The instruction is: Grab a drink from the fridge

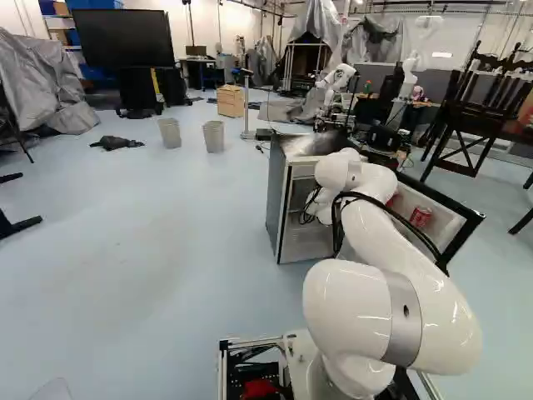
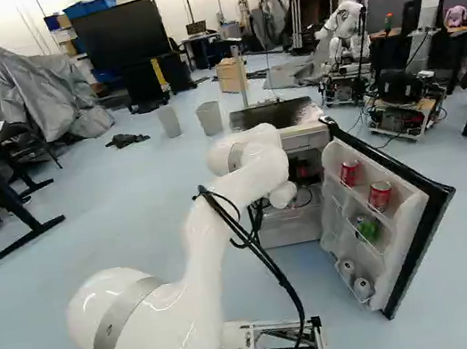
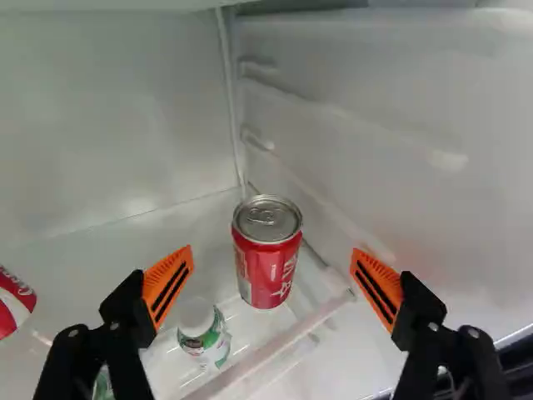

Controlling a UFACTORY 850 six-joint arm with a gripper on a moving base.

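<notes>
- While its orange pads (image 3: 169, 283) are facing each other across a wide gap, the black gripper (image 3: 273, 252) is reaching inside the fridge (image 1: 278, 196), gripping nothing.
- A shiny red aluminium can (image 3: 266, 258) is standing upright ahead of the gap, near the smooth white inner corner.
- A small rounded bottle (image 3: 203, 335) is showing its white cap beside it.
- Glossy, tubular and white, the arm (image 1: 400, 258) is trailing looped black cables.
- The open door (image 2: 407, 234) is holding red cylindrical cans (image 2: 380, 196) on moulded white shelves.
</notes>
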